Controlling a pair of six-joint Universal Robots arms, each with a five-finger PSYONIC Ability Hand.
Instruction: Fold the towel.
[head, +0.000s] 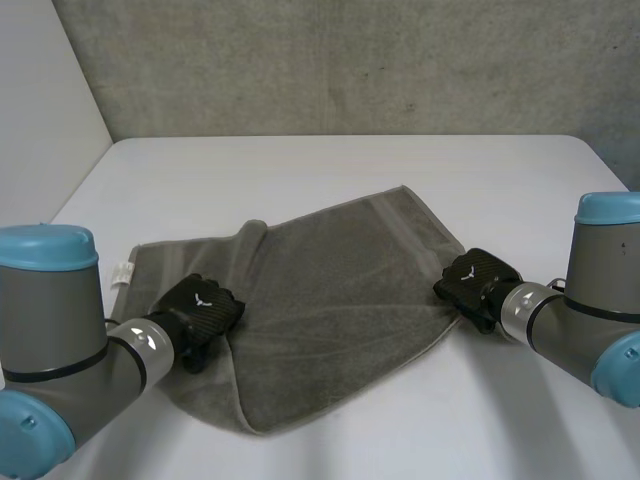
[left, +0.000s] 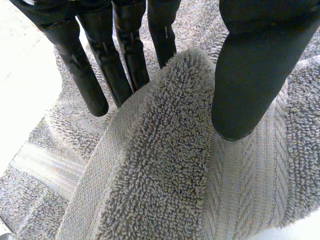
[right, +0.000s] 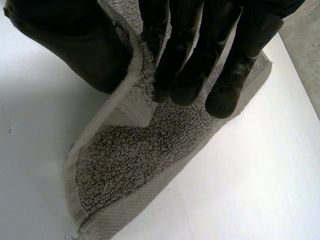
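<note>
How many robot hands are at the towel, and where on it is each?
2. The left hand is half open around a raised fold near the left end of the towel; the right hand pinches its right edge between thumb and fingers.

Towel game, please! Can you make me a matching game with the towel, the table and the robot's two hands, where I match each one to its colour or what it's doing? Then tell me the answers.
Things:
1. towel
2. table
3. left hand
4. right hand

Matches:
A. white
B. pinches the towel's edge on the robot's right side
C. grey
D. is half open around a raised fold near the towel's end on the robot's left side

Pairs: 1-C, 2-A, 3-D, 4-B.
</note>
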